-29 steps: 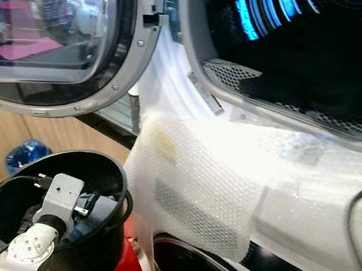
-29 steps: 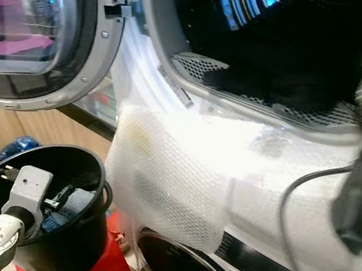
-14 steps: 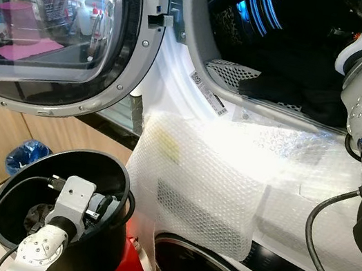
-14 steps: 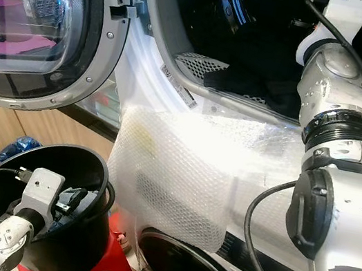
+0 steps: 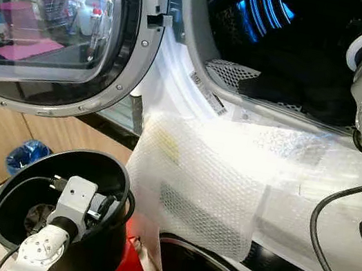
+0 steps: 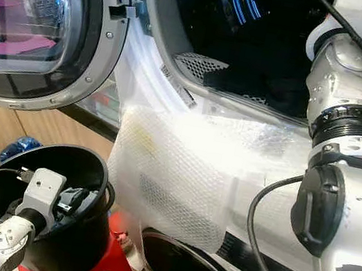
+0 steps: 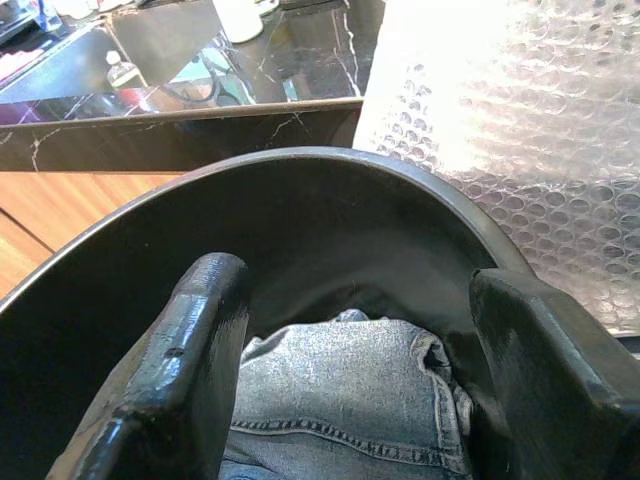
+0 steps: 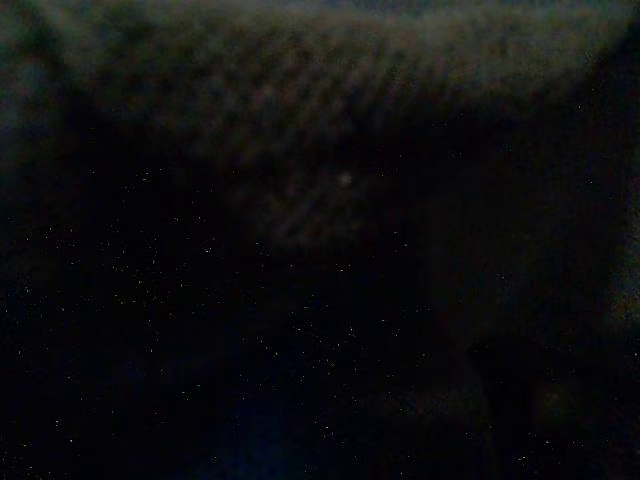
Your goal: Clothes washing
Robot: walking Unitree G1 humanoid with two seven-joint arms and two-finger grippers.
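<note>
1. The left gripper (image 7: pixel 350 400) is held inside the black bucket (image 7: pixel 300 215), its fingers (image 7: pixel 190 370) spread wide.
2. Denim clothing (image 7: pixel 340 400) is seen between and just beyond those fingers, at the bucket's bottom.
3. The right arm (image 6: pixel 345 80) is extended into the washer drum (image 5: pixel 303 38); whether its gripper is spread or closed cannot be told.
</note>
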